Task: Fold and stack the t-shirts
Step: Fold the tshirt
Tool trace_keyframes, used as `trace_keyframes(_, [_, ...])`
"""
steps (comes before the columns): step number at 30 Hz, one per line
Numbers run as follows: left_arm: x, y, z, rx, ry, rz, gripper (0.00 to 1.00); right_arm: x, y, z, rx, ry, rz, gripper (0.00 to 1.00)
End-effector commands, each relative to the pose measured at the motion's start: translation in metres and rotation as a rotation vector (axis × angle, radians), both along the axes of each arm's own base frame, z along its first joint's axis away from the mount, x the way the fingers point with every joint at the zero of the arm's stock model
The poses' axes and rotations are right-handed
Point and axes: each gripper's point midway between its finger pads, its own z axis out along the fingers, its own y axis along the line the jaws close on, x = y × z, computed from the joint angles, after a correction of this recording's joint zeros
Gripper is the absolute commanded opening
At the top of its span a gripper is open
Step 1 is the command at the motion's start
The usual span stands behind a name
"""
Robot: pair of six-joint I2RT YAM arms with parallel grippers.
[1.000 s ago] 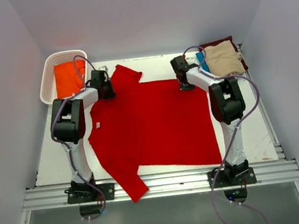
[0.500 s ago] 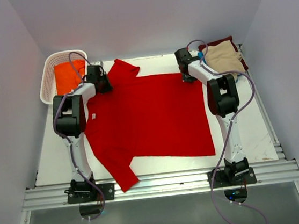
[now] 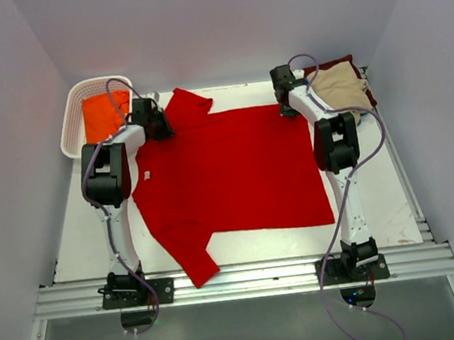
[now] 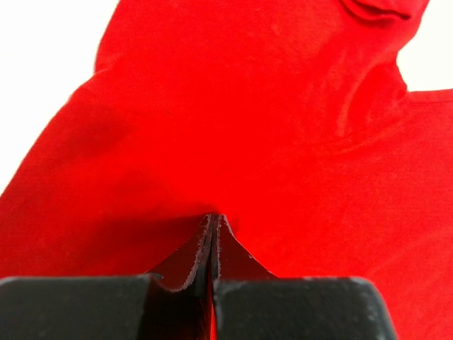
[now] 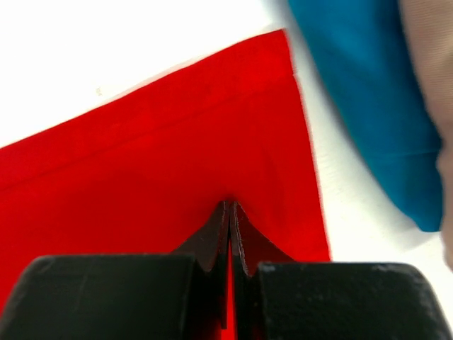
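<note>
**A:** Why did we keep the left gripper [image 4: 214, 223] and right gripper [image 5: 231, 209] pinched shut on the red t-shirt's [image 3: 236, 177] far edge?

**B:** To stretch it flat across the table's [image 3: 79, 236] middle for folding.

**A:** What had changed?

**B:** We'd dragged it away from the near edge. Its right corner neared the folded stack [image 3: 339, 87].

We read no writing anywhere; the small white tag [image 3: 147, 176] on the red t-shirt [image 3: 236, 177] shows nothing legible

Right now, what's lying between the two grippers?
Only the red t-shirt: its far edge runs from the left gripper to the right gripper, both pinching it. The top view shows this.
</note>
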Motion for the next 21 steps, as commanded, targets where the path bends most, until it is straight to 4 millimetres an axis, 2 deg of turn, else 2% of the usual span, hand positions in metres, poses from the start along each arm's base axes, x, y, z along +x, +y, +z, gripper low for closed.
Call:
trace_keyframes(1, [0.012,-0.012,0.008,-0.065,-0.039,-0.059,0.00,0.006,-0.028,0.018,-0.080,-0.024,-0.041,0.00])
trace_keyframes(2, [0.017,-0.015,0.016,-0.073,-0.073,-0.073,0.00,0.010,-0.029,0.026,-0.089,-0.044,-0.023,0.00])
trace_keyframes(5, [0.026,-0.024,0.058,-0.107,-0.208,-0.127,0.00,0.027,-0.022,0.065,-0.058,-0.225,0.032,0.00])
trace_keyframes(6, [0.028,-0.025,0.090,-0.113,-0.286,-0.140,0.00,0.031,-0.016,0.057,-0.041,-0.316,0.059,0.04])
trace_keyframes(7, [0.028,-0.026,0.110,-0.115,-0.341,-0.147,0.00,0.032,-0.011,0.110,-0.022,-0.462,0.082,0.18])
trace_keyframes(8, [0.028,-0.025,0.126,-0.113,-0.401,-0.145,0.00,0.030,-0.009,0.123,-0.037,-0.524,0.120,0.23])
trace_keyframes(9, [0.025,-0.025,0.164,-0.112,-0.478,-0.147,0.00,0.026,-0.003,0.132,-0.023,-0.621,0.142,0.26])
trace_keyframes(10, [0.023,-0.024,0.184,-0.110,-0.521,-0.149,0.00,0.021,-0.003,0.165,-0.021,-0.693,0.155,0.29])
trace_keyframes(11, [0.021,-0.023,0.202,-0.109,-0.558,-0.148,0.08,0.016,-0.001,0.174,-0.011,-0.715,0.164,0.39])
trace_keyframes(12, [0.013,-0.022,0.235,-0.109,-0.614,-0.149,0.10,0.012,0.002,0.186,0.005,-0.738,0.178,0.46])
trace_keyframes(13, [0.007,-0.023,0.251,-0.108,-0.643,-0.152,0.13,0.008,0.005,0.196,0.022,-0.758,0.193,0.54])
trace_keyframes(14, [-0.001,-0.020,0.256,-0.100,-0.645,-0.145,0.27,-0.004,0.007,0.227,0.044,-0.822,0.201,0.61])
trace_keyframes(15, [-0.017,-0.017,0.286,-0.091,-0.691,-0.131,0.34,-0.014,0.013,0.225,0.053,-0.813,0.219,0.65])
trace_keyframes(16, [-0.031,-0.016,0.285,-0.074,-0.654,-0.112,0.36,-0.023,0.015,0.234,0.069,-0.819,0.224,0.69])
trace_keyframes(17, [-0.045,-0.013,0.273,-0.060,-0.608,-0.095,0.41,-0.038,0.017,0.257,0.087,-0.849,0.232,0.71])
trace_keyframes(18, [-0.068,-0.011,0.293,-0.052,-0.629,-0.075,0.44,-0.054,0.023,0.247,0.103,-0.796,0.257,0.74])
trace_keyframes(19, [-0.086,-0.011,0.279,-0.027,-0.560,-0.044,0.48,-0.067,0.027,0.247,0.124,-0.784,0.265,0.75])
trace_keyframes(20, [-0.115,-0.009,0.236,0.002,-0.404,-0.029,0.50,-0.091,0.033,0.253,0.141,-0.782,0.285,0.76])
trace_keyframes(21, [-0.145,-0.019,0.240,0.008,-0.386,-0.043,0.51,-0.107,0.036,0.243,0.151,-0.732,0.305,0.76])
